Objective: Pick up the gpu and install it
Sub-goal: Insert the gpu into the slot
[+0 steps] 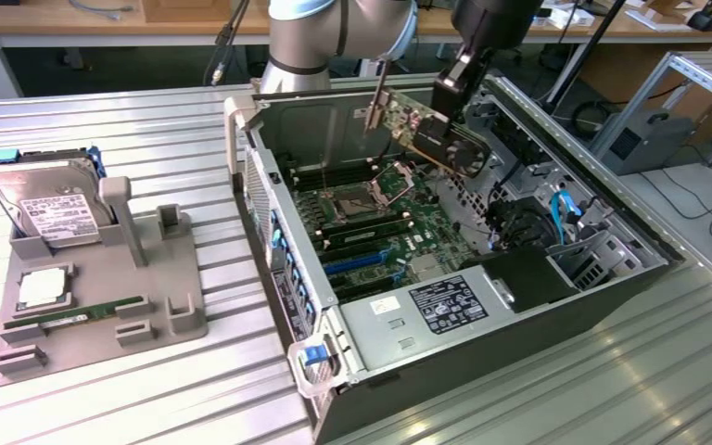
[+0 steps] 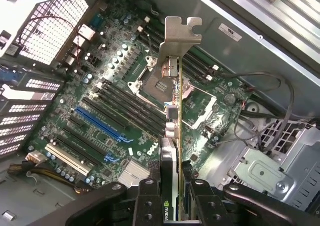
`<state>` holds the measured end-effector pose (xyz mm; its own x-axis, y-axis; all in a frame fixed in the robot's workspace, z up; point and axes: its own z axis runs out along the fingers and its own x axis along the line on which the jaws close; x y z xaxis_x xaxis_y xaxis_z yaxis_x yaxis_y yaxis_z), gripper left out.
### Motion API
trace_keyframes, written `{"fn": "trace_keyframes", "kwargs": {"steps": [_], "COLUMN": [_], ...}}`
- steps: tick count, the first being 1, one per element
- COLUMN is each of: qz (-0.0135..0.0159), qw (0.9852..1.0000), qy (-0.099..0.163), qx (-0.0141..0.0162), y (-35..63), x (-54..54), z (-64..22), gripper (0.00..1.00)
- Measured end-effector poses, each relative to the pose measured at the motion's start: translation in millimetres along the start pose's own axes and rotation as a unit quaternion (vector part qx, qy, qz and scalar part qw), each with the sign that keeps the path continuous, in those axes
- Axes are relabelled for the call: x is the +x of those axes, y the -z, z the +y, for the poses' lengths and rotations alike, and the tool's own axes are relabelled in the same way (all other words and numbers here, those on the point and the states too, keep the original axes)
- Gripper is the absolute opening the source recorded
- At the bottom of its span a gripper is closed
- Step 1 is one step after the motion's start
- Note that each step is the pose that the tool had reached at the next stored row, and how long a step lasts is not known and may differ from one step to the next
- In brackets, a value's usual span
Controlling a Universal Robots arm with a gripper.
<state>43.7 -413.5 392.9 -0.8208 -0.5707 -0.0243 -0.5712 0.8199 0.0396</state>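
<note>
The ribbed metal tabletop [image 1: 146, 130] carries the open black computer case [image 1: 492, 389], which lies on its side and reaches the near edge. Its green motherboard [image 1: 387, 232] faces up. Over the case's far end, my gripper [image 2: 174, 191] clamps the tilted tan-brown flat gpu card [image 1: 430, 139].

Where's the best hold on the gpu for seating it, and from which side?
Probably where the gripper has it: pinching the gpu's two flat faces near the middle of its top edge, coming from above. The card is thin and flat, and this leaves the bracket end free over the motherboard.
</note>
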Motion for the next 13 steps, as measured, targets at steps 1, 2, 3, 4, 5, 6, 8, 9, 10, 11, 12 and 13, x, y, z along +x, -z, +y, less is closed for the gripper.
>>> {"fn": "trace_keyframes", "kwargs": {"steps": [1, 2, 3, 4, 5, 6, 8, 9, 10, 11, 12, 13], "qz": [0.0002, 0.0004, 0.0006, 0.0008, 0.0010, 0.0011, 0.0015, 0.0016, 0.0017, 0.0018, 0.0020, 0.0022], "qw": [1.0000, 0.9999, 0.9999, 0.9998, 0.9997, 0.9996, 0.9993, 0.9992, 0.9991, 0.9990, 0.9987, 0.9985], "qy": [0.005, 0.011, 0.015, 0.021, 0.025, 0.028, 0.037, 0.040, 0.043, 0.045, 0.050, 0.055], "qx": [-0.0001, -0.0002, -0.0004, -0.0005, -0.0006, -0.0007, -0.0009, -0.0010, -0.0010, -0.0011, -0.0012, -0.0013], "y": [0.0, 0.0, 0.0, 0.0, 0.0, 0.0, 0.0, 0.0, 0.0, 0.0, 0.0, 0.0], "x": [0.0, 0.0, 0.0, 0.0, 0.0, 0.0, 0.0, 0.0, 0.0, 0.0, 0.0, 0.0], "z": [0.0, 0.0, 0.0, 0.0, 0.0, 0.0, 0.0, 0.0, 0.0, 0.0, 0.0, 0.0], "gripper": [0.27, 0.27, 0.27, 0.27, 0.27, 0.27, 0.27, 0.27, 0.27, 0.27, 0.27, 0.27]}}
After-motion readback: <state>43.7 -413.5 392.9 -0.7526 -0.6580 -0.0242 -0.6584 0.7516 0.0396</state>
